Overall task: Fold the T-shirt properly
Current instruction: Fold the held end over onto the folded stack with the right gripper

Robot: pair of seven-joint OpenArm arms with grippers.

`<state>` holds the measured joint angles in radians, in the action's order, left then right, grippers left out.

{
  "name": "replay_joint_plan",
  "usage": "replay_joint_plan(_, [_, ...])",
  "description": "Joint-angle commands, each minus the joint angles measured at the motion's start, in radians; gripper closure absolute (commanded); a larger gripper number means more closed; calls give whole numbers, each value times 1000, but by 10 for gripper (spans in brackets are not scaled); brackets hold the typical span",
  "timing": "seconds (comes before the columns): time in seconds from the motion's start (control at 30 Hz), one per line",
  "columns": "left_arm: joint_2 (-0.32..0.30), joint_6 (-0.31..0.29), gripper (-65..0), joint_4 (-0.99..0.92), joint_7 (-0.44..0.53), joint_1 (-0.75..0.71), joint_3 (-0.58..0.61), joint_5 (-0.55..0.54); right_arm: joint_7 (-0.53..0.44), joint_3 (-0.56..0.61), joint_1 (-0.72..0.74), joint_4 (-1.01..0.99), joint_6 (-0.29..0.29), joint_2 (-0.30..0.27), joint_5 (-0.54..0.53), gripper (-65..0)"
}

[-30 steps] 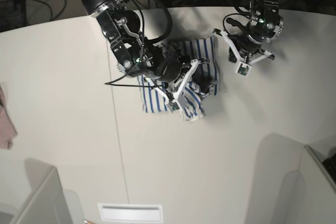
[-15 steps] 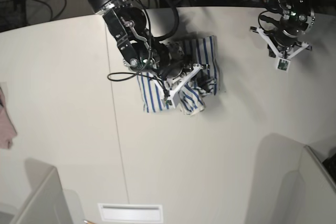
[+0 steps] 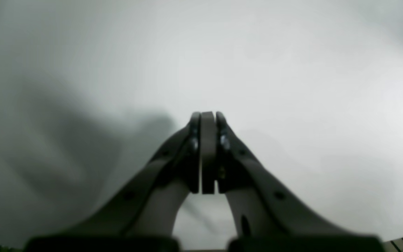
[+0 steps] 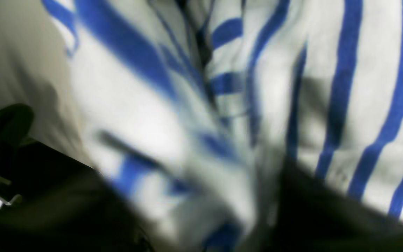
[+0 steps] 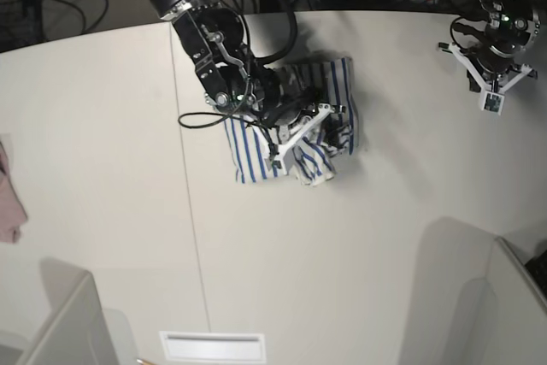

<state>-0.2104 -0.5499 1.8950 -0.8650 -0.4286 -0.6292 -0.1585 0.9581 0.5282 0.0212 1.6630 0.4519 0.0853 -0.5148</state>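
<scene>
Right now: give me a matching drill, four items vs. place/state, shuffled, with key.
Items:
1. left gripper
2. right gripper
3. T-shirt
4. pinkish cloth

States:
A. bunched in a rumpled pile mid-table, blue stripes showing
B. at the left edge of the base view, far from both arms
C. closed on nothing, over bare table near the far right corner
D. holding the striped fabric up above the table

Pairs: 1-C, 2-D, 3-A, 4-B

pinkish cloth (image 5: 8, 198) (left edge) on white table (image 5: 342, 245).
</scene>
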Motion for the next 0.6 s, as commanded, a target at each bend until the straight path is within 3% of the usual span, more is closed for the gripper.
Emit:
replay_joint_plan(0.0, [-13,4,0,15,10,1,-14,-5,-9,2,7,33,-5,12,-11,-306])
replay_joint_plan(0.07, [-13,4,0,15,10,1,-30,-5,-8,4,-8,79,-5,11,-11,-396])
replay_joint_plan(0.2, [-16,4,0,13,10,1,-48,-5,15,5,-23,184,-8,8,-11,-401])
replay_joint_plan(0.3, [-25,4,0,13,10,1,-45,-5,22,14,-16,156,-9,12,-11,-401])
replay_joint_plan(0.47, [-25,4,0,11,10,1,-47,-5,11,162,21,125,-11,5,-12,-401])
replay_joint_plan(0.57, [-25,4,0,11,10,21,-47,-5,17,232,58,125,-84,6,-57,-401])
